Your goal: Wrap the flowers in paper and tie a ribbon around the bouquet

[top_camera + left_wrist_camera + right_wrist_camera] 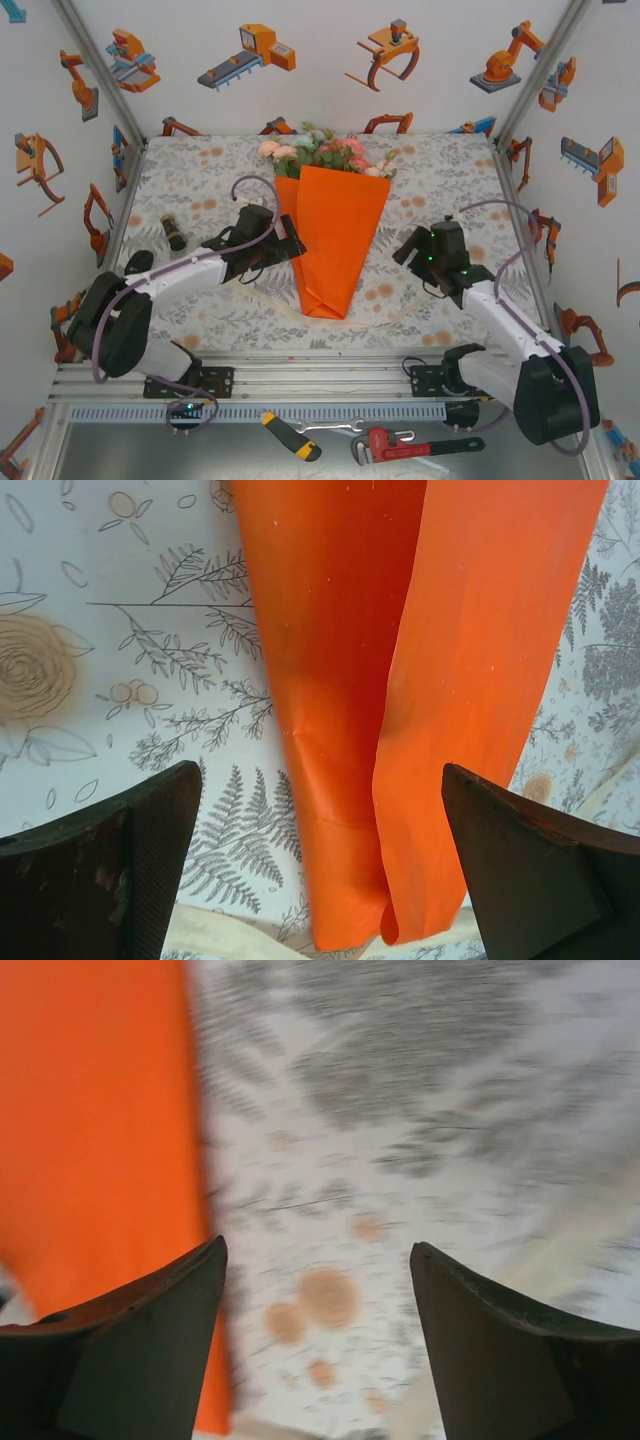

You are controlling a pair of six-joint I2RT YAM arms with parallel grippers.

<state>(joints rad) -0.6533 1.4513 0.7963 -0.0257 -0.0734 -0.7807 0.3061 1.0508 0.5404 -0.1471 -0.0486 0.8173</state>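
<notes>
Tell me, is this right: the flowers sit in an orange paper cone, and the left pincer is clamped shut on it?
Not quite. The flowers sit in the orange paper cone, but the left pincer is wide open, gripping nothing, as the left wrist view shows.

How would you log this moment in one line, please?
stage: paper folded as cone around flowers | left claw: open beside paper | right claw: open, empty | ribbon: untied, under paper

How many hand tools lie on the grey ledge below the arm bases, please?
3: a yellow-and-black screwdriver left, a silver spanner middle, a red pipe wrench right. More may be hidden.
</notes>
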